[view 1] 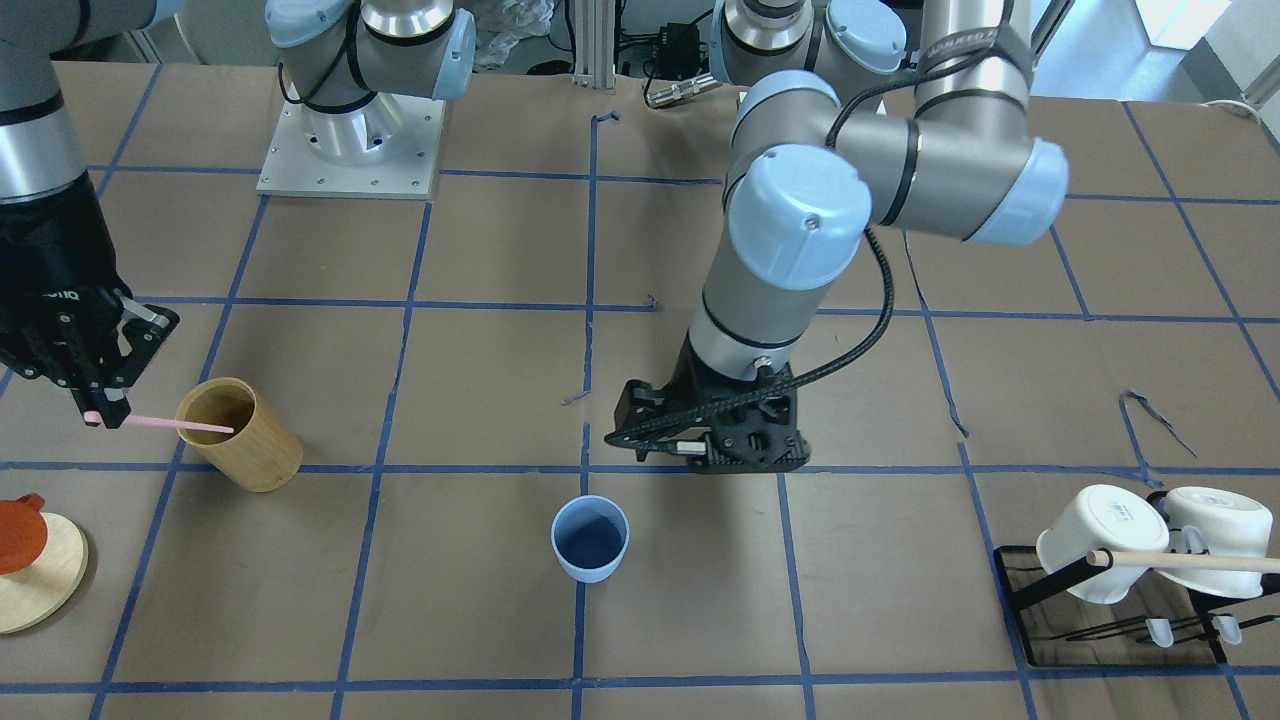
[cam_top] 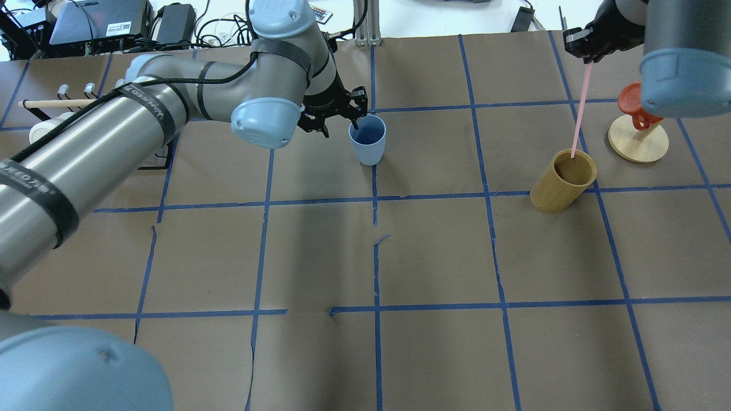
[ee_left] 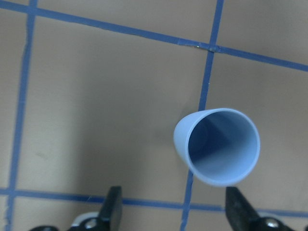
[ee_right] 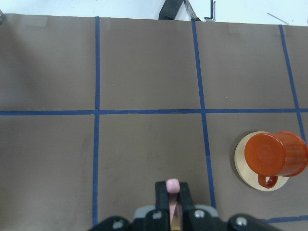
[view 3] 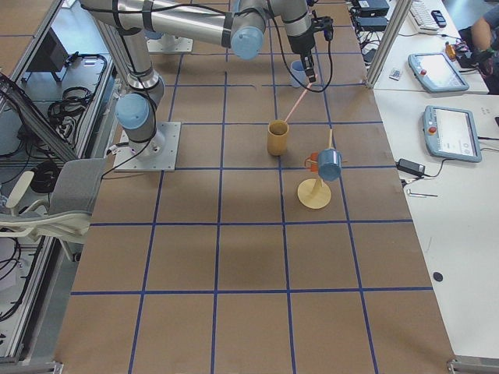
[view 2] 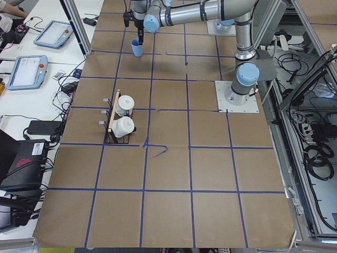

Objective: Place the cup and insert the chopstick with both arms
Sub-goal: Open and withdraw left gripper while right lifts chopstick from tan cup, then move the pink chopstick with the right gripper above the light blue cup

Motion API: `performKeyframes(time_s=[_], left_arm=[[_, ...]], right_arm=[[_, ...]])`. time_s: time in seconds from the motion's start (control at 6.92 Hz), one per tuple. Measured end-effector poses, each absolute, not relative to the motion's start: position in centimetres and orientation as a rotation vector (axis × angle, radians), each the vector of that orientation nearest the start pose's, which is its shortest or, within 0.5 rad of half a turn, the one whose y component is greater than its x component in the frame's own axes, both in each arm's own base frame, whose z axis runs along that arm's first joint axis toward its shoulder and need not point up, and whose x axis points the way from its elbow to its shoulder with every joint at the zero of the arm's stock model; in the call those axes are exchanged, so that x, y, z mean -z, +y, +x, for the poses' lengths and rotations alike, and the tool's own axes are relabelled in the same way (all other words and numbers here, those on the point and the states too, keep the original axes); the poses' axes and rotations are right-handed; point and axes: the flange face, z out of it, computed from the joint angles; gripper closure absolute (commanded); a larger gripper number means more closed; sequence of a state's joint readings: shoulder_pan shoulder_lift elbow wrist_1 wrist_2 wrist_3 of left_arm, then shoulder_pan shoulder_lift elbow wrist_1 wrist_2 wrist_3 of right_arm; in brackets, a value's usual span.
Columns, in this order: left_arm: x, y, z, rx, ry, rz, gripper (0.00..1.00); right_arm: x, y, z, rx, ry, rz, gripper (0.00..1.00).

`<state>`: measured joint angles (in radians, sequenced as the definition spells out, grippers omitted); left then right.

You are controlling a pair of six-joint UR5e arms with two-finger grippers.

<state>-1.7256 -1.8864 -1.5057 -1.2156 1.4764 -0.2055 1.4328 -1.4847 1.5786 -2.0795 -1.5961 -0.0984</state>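
The light blue cup (cam_top: 367, 138) stands upright on the table near the middle; it also shows in the front view (view 1: 590, 540) and the left wrist view (ee_left: 219, 147). My left gripper (ee_left: 175, 211) is open and empty, well above the cup, off to one side and clear of it (cam_top: 341, 127). My right gripper (cam_top: 588, 54) is shut on the top end of a thin pink chopstick (cam_top: 581, 108). The stick slants down, and its tip is at the mouth of the tan wooden holder (cam_top: 562, 181). In the right wrist view the pink end shows between the shut fingers (ee_right: 161, 192).
An orange mug on a round wooden stand (cam_top: 637, 123) is close to the holder. A black rack with white mugs and a long wooden dowel (view 1: 1150, 545) stands at the table's left end. The right arm's base plate (view 1: 350, 150) is at the back.
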Motion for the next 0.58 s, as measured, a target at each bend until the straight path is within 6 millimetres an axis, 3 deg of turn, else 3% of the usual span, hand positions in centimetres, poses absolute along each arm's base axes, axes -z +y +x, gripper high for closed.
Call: performKeyframes(time_s=[0.14,0.29,0.43,0.58], left_arm=[[-41.5,-58.6,-18.6,0.147,3.237,-0.013,0.00],[-44.2,-57.5,-13.6,0.154,3.224,-0.013,0.00],[-46.1,-55.5,-10.9,0.140,3.211,-0.016,0.00],[-47.7,-53.3,-10.0,0.142,3.199,-0.014,0.00]], right_arm=[[-51.4,-57.1,6.3,0.646,3.123,0.079,1.00],[-52.6,-56.9,9.1,0.662,3.093,0.079,1.00],[-53.0,-56.7,12.9,0.700,3.047,0.115,1.00],[-52.7,-56.8,16.6,0.746,2.999,0.127,1.00]])
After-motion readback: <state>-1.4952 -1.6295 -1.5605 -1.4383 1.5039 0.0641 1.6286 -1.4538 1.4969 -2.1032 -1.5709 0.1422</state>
